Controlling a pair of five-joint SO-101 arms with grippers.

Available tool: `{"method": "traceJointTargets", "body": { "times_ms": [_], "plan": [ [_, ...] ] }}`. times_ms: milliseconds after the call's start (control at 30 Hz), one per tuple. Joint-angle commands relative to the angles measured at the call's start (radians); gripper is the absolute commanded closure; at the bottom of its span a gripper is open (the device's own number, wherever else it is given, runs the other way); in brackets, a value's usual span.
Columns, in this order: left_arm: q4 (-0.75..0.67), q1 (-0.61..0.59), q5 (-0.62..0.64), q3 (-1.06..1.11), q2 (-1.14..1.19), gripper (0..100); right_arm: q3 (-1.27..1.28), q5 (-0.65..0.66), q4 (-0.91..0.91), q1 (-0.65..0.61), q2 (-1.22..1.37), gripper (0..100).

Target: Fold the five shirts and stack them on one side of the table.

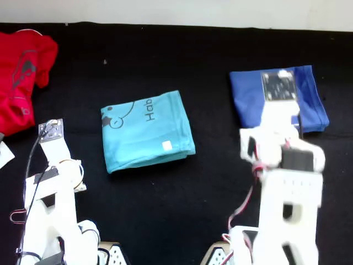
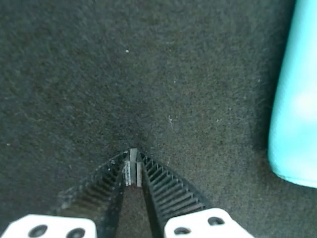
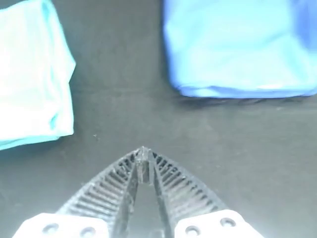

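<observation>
Two arms [image 1: 52, 193] [image 1: 289, 187], teal shirt [image 1: 148, 132], blue shirt [image 1: 311, 102], red shirt [image 1: 19, 83]

Turquoise shirt [image 1: 148, 131]: dark line print, small white patch. Blue shirt [image 1: 311, 95]: plain. Red shirt [image 1: 19, 77]: grey print; table [image 1: 165, 210] black.

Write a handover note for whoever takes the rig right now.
Left hand: shut, empty, over the bare table beside the teal shirt.
Right hand: shut, empty, over the table between the teal shirt and the blue shirt.
Done: teal and blue lie folded, apart, not stacked.
Left: red shirt lies bunched at the high view's left edge; fold it, then stack the shirts on one side.
</observation>
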Motion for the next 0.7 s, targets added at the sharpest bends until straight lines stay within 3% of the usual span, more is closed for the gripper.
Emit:
{"method": "traceJointTargets", "body": {
  "times_ms": [0,167,333,500,667],
  "plan": [
    [-0.032,0.012,0.0,0.001,-0.005,99,-0.188,-0.037,0.042,-0.097,0.294,93.0],
    [-0.032,0.012,0.0,0.001,-0.005,99,-0.498,-0.189,0.183,-0.243,0.641,73.3],
    [-0.032,0.012,0.0,0.002,-0.005,99,-0.808,-0.456,0.219,-0.352,0.906,67.3],
    [-0.032,0.012,-0.012,0.002,-0.004,99,-1.061,-0.466,0.26,-0.467,1.124,61.8],
    [-0.032,0.012,-0.052,0.004,-0.004,99,-1.273,-0.466,0.266,-0.49,1.314,61.1]
  ]
}}
